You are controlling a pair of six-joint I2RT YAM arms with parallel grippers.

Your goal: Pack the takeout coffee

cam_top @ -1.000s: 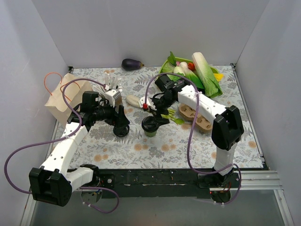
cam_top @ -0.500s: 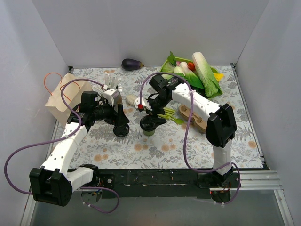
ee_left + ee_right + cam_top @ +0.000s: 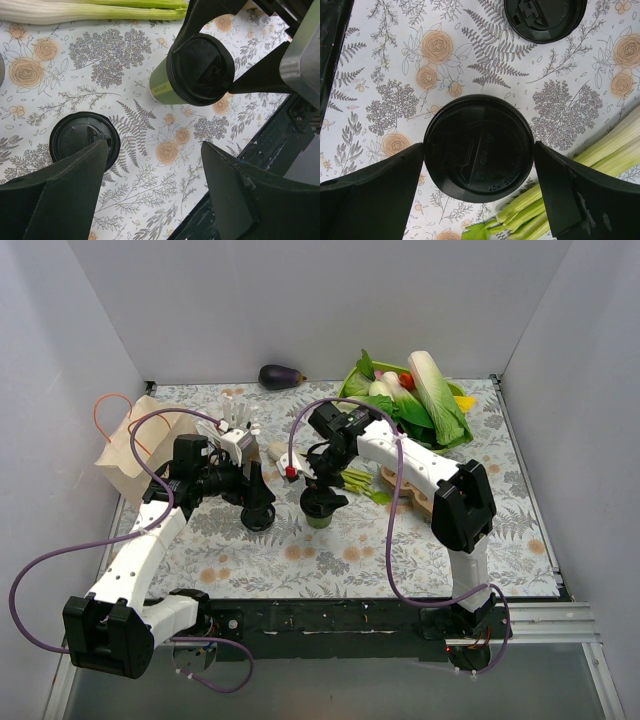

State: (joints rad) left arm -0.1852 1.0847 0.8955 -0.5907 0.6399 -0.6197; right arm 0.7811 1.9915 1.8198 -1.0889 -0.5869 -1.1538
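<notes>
The takeout coffee, a small green paper cup (image 3: 320, 521), stands upright mid-table with a black lid pressed on top. In the left wrist view its green wall (image 3: 162, 89) shows under the lid (image 3: 200, 69). My right gripper (image 3: 322, 496) is straight above it, and in the right wrist view its fingers touch both sides of the lid (image 3: 479, 147). My left gripper (image 3: 258, 514) is open and empty, well above the table. In its own view (image 3: 155, 192) a second loose black lid (image 3: 84, 141) lies beside its left finger.
A brown paper bag (image 3: 130, 445) stands at the far left. A grey cup of stirrers (image 3: 238, 432) is behind the left gripper. Celery (image 3: 600, 150) lies right of the cup. A cardboard cup carrier (image 3: 425, 495), a bowl of vegetables (image 3: 410, 390) and an eggplant (image 3: 281, 376) lie behind.
The right arm's wrist and forearm have swung left while its gripper stayed over the lidded cup. The cup and the left arm have not moved.
</notes>
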